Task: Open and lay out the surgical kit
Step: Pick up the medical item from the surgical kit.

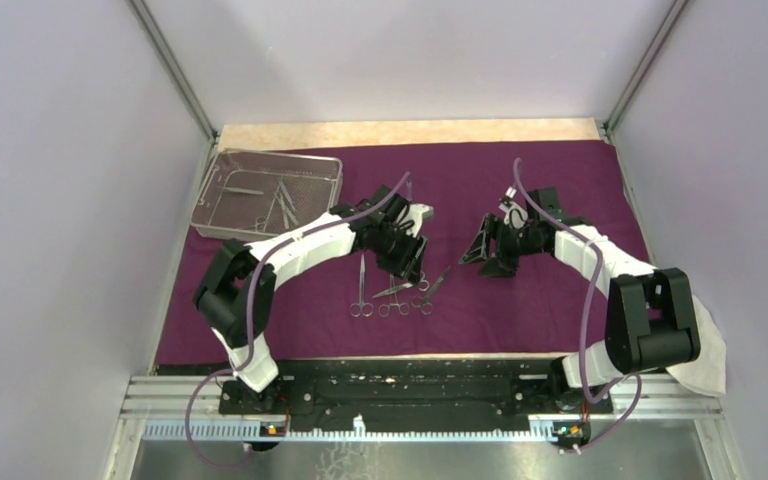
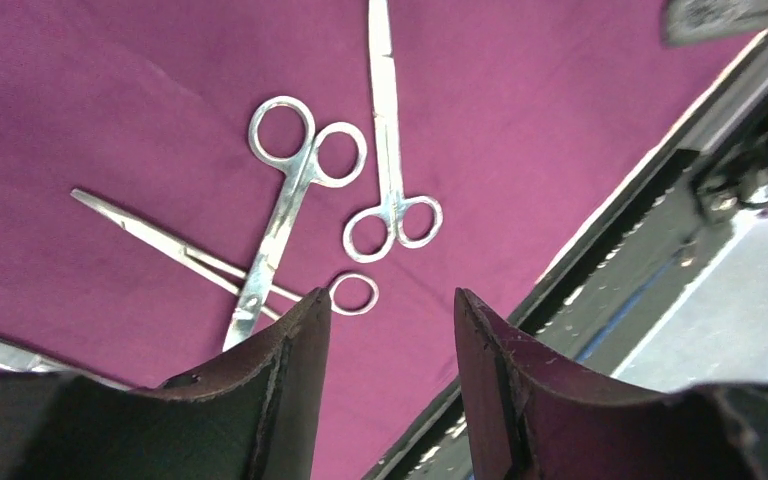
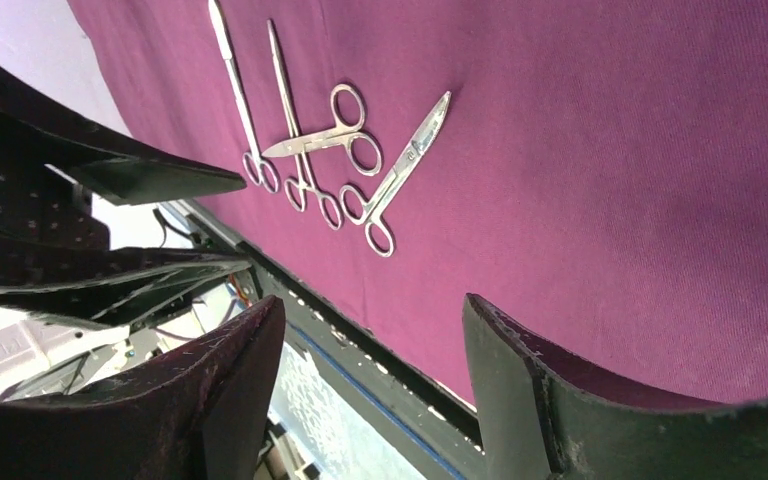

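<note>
The dark purple cloth wrap [image 1: 520,190] lies spread flat over the table. The silver wire-mesh tray [image 1: 222,171] stands on its far left corner with several steel instruments [image 1: 278,205] inside. Several scissor-like instruments [image 1: 394,293] lie side by side on the cloth near the front edge. My left gripper [image 1: 407,262] hovers just above them, open and empty [image 2: 390,300]; in the left wrist view, scissors [image 2: 290,190] and a slim clamp [image 2: 390,150] lie right ahead of its fingertips. My right gripper [image 1: 488,255] hangs over bare cloth right of the row, open with nothing between its fingers [image 3: 370,310]. The same instruments [image 3: 405,165] show in the right wrist view.
A white cloth [image 1: 708,355] lies off the purple cloth's right edge beside the right arm's base. The black mounting rail [image 1: 410,385] runs along the near edge. Pale walls close in both sides, and a bare wooden strip [image 1: 410,133] shows behind the cloth.
</note>
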Available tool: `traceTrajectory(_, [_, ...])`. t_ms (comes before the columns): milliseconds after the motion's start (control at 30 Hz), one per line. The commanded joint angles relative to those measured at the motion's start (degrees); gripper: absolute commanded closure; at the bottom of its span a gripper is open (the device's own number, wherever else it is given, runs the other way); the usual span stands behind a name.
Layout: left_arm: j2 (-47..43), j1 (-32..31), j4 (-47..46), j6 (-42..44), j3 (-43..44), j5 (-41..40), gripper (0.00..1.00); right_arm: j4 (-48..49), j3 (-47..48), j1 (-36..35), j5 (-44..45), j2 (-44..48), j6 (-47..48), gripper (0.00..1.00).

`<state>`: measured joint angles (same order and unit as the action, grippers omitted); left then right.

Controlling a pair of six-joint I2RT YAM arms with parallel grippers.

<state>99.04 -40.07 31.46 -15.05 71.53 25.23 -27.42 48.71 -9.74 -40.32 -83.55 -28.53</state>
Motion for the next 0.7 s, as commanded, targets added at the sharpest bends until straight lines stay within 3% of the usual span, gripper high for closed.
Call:
traceTrajectory(0, [1.9, -0.8, 5.7, 11.1, 0.7, -7.2, 0.45, 0.8, 0.5, -0.3, -2.0, 0.2, 2.2, 0.35])
traceTrajectory(200, [2.9, -1.6, 9.6, 16.8, 0.3, -15.2, 0.43, 0.3, 0.2, -0.3, -2.0, 0.2, 2.6, 0.35])
traceTrajectory(333, [2.8, -1.6, 9.5, 20.5, -0.1, -14.5, 0.41, 0.4, 0.1, -0.3, -2.1, 0.4, 2.6, 0.36])
traceTrajectory(600, [6.0, -2.0, 3.7, 21.7, 3.1, -8.2, 0.59, 0.6, -0.7, -0.3, -2.0, 1.4, 1.9, 0.36])
traceTrajectory(667, [8.1, -2.4, 4.1, 22.6, 4.5, -8.6, 0.6, 0.8, -1.1, -0.3, -2.0, 2.0, 1.6, 0.36])
